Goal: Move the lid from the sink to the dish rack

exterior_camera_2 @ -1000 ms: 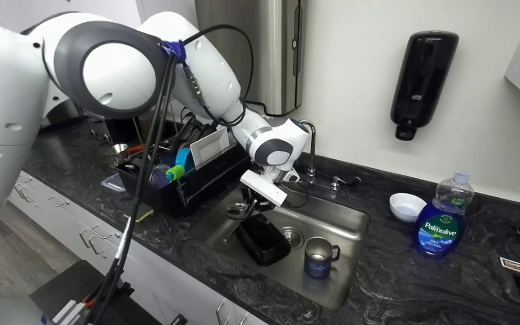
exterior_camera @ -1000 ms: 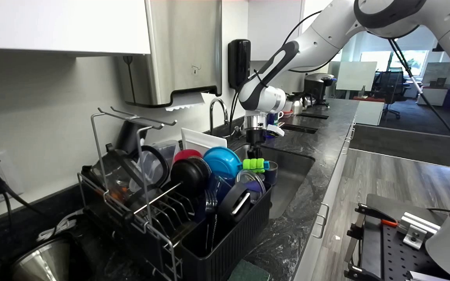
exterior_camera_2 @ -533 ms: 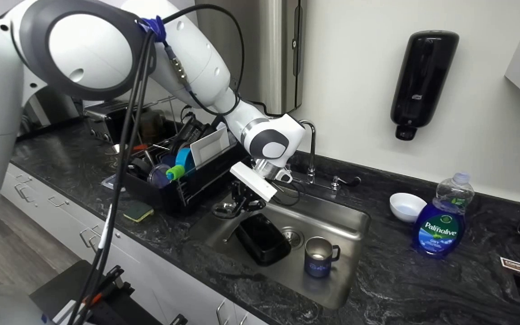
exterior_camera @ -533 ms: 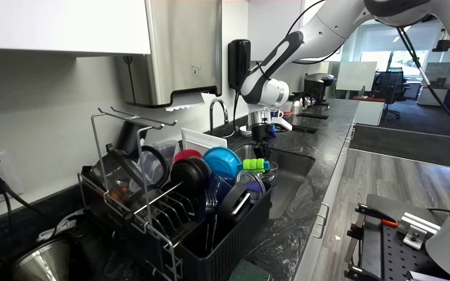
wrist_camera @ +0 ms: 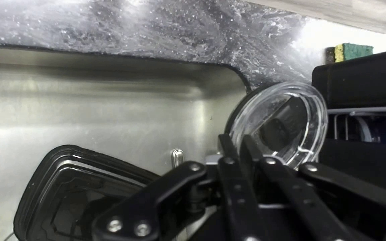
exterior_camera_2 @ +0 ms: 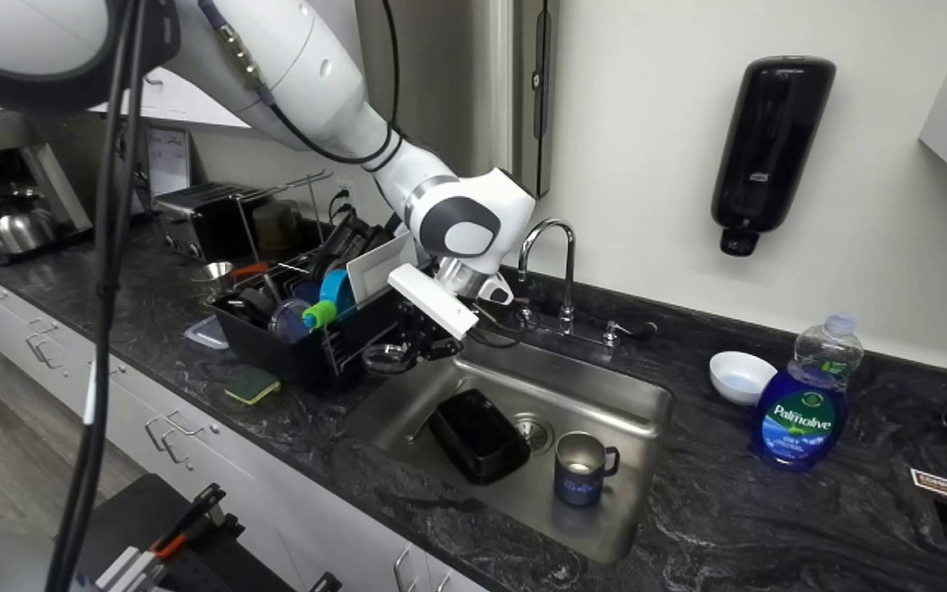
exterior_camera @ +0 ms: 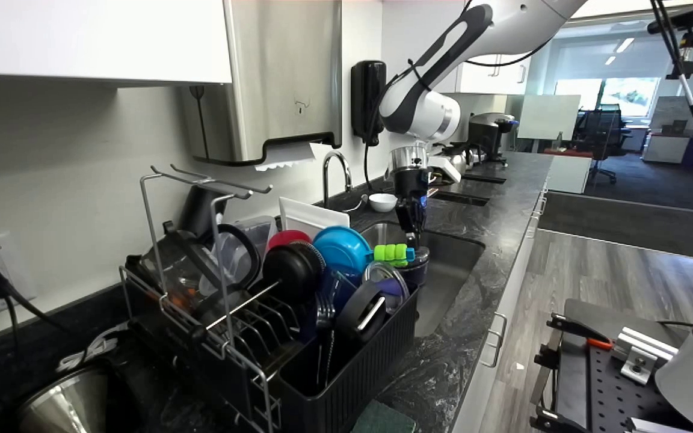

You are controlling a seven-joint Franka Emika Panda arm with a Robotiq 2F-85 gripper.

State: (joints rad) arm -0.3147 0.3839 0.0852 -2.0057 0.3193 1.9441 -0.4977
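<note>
The lid is a clear round disc with a dark edge; it shows in the wrist view (wrist_camera: 281, 115) and in both exterior views (exterior_camera: 420, 258) (exterior_camera_2: 385, 358). My gripper (wrist_camera: 236, 138) is shut on the lid's rim and holds it raised over the sink's rack-side end. The fingertips also show in both exterior views (exterior_camera: 414, 239) (exterior_camera_2: 414, 355). The sink (exterior_camera_2: 642, 501) lies below. The black dish rack (exterior_camera: 352, 367) stands beside the sink, full of dishes; it also shows in the wrist view (wrist_camera: 364, 82). The lid is just short of the rack's near end.
A black container (exterior_camera_2: 478, 436) and a dark mug (exterior_camera_2: 580, 469) stand in the sink. A faucet (exterior_camera_2: 568, 271) rises behind. A blue handled item (exterior_camera: 340, 248) and white tray (exterior_camera: 313, 218) stick up from the rack. A sponge (exterior_camera_2: 251, 385) lies on the counter.
My gripper has risen with the lid held in it and moved from over the black container towards the dish rack. The container and mug have not moved.
</note>
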